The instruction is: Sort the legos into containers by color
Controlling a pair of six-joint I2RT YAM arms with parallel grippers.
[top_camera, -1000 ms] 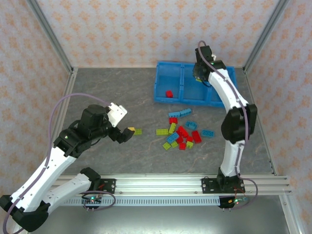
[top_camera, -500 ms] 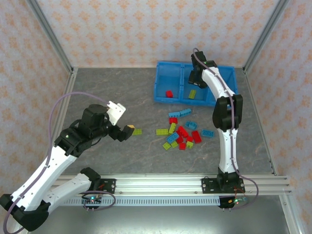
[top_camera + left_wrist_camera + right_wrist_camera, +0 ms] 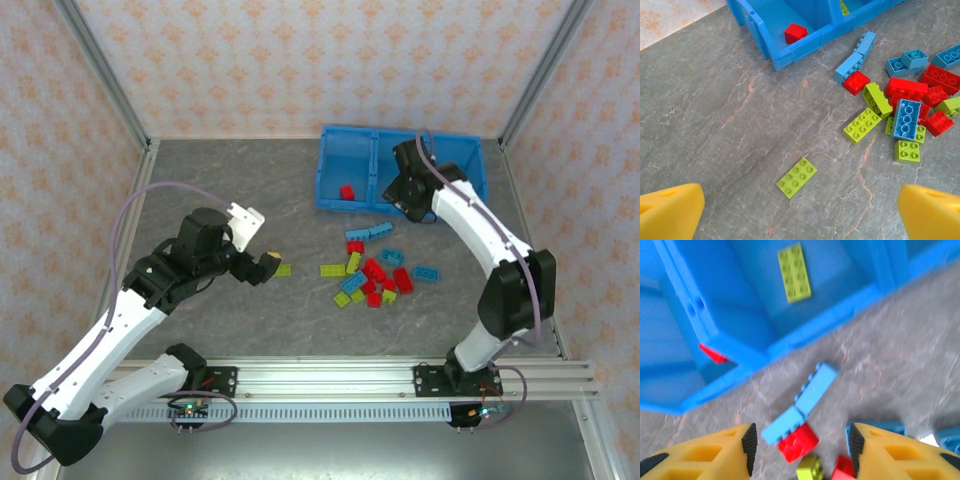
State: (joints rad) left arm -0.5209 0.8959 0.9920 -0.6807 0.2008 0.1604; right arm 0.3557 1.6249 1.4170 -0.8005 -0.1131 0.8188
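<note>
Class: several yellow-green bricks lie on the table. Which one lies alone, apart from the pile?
The flat eight-stud yellow-green brick nearest the left gripper: bare table surrounds it, while the others sit among the pile.

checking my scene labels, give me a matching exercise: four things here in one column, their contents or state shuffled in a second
Column one
1. left compartment
2. middle compartment
3. left gripper
4. pile

Column two
a. open, empty
b. red, green and blue bricks mixed, unsorted
c. a red brick inside
d. a green brick inside

Pairs: 1-c, 2-d, 3-a, 4-b
</note>
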